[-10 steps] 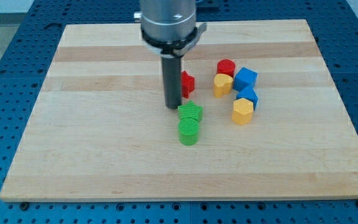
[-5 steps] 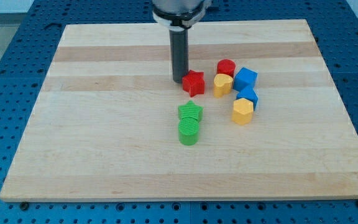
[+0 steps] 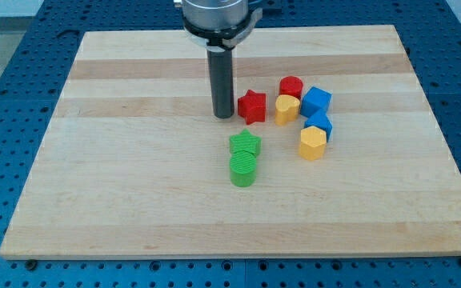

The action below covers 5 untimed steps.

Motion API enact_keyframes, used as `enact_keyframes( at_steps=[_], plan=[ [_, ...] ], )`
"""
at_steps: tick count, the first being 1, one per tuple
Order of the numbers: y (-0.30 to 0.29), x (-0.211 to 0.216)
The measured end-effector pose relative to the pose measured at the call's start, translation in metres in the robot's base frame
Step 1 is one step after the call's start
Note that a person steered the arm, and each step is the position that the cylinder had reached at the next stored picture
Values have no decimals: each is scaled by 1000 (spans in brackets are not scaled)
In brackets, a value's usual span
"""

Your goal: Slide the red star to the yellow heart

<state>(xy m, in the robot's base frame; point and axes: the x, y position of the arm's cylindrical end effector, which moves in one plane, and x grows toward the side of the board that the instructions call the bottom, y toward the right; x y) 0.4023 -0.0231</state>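
Note:
The red star (image 3: pixel 251 106) lies near the board's middle, a small gap left of the yellow heart (image 3: pixel 286 108). My tip (image 3: pixel 223 116) rests on the board just left of the red star, close to it; I cannot tell if they touch. The rod rises from there to the view's top.
A red cylinder (image 3: pixel 291 86) sits above the yellow heart. A blue cube (image 3: pixel 316 102), another blue block (image 3: pixel 320 123) and a yellow hexagon (image 3: pixel 313 143) lie to its right. A green star (image 3: pixel 245 144) and green cylinder (image 3: pixel 243 170) lie below the red star. The wooden board (image 3: pixel 134 160) has blue pegboard around it.
My tip went from left of the red star up toward the view's top, then came back down to the star's left side. The red star shifted slightly to the right.

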Motion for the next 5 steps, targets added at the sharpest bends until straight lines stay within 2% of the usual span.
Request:
enact_keyframes(
  at_steps=[2,3,4,5],
  plan=[
    [18,2],
    [35,-25],
    [35,-25],
    [25,-4]
  ],
)
